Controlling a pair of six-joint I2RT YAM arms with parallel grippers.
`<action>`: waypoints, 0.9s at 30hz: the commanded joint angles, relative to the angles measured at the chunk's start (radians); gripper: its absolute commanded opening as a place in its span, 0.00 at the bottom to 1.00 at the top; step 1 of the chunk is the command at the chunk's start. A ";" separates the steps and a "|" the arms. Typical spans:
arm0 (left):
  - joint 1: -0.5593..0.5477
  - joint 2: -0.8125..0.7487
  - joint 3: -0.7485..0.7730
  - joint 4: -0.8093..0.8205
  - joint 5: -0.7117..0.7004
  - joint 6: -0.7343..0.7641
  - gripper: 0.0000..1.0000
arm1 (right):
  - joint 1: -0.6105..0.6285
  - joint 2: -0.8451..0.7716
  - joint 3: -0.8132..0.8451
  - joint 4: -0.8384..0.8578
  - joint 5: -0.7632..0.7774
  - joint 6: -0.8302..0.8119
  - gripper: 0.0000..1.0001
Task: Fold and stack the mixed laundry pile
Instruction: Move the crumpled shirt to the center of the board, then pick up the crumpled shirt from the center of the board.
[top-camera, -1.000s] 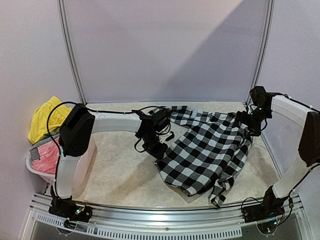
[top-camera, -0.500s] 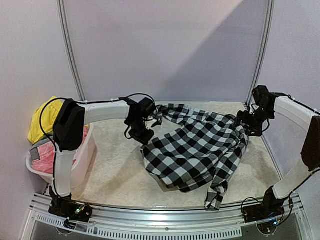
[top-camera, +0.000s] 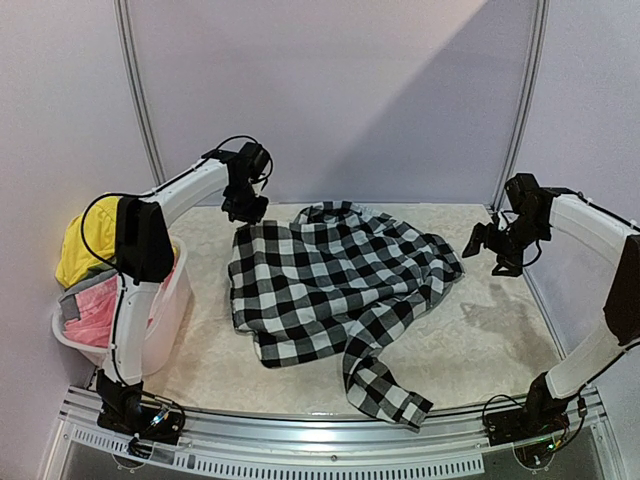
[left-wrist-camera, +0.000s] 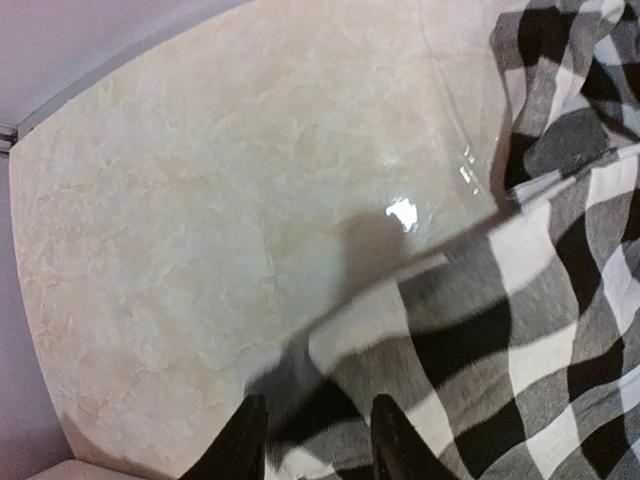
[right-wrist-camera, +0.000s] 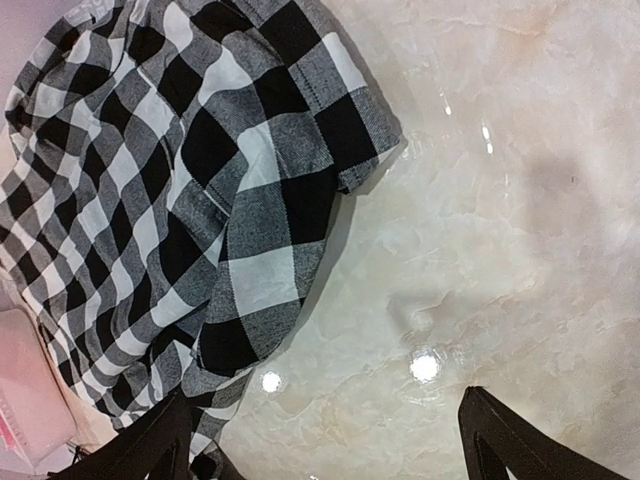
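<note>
Now the black-and-white checked fabric shirt (top-camera: 330, 280) lies spread and rumpled on the beige marbled tabletop (top-camera: 480, 340), between the two grippers. One sleeve trails off toward the near edge, away from both. The left gripper (top-camera: 248, 208) hangs just above the shirt's far left corner. Its fingers (left-wrist-camera: 392, 435) stand a narrow gap apart, and the blurred wrist view shows no cloth pinched between them. The right gripper (top-camera: 488, 255) hovers just beside the shirt's right edge, over bare tabletop, its jaws spread wide and holding nothing. To the left of the left gripper, beside that arm's elbow, a white plastic basket (top-camera: 170, 310) holds a bright yellow garment (top-camera: 85, 235) on top of a pink piece (top-camera: 95, 305).
</note>
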 joint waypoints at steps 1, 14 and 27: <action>-0.011 -0.027 -0.022 -0.044 -0.065 -0.020 0.52 | 0.016 -0.022 -0.004 -0.007 -0.061 -0.013 0.94; -0.114 -0.435 -0.547 0.084 -0.008 -0.018 0.87 | 0.186 0.033 -0.048 0.100 -0.152 -0.032 0.95; -0.340 -0.824 -1.008 0.241 0.083 -0.085 0.85 | 0.287 0.107 -0.056 0.134 -0.164 -0.083 0.95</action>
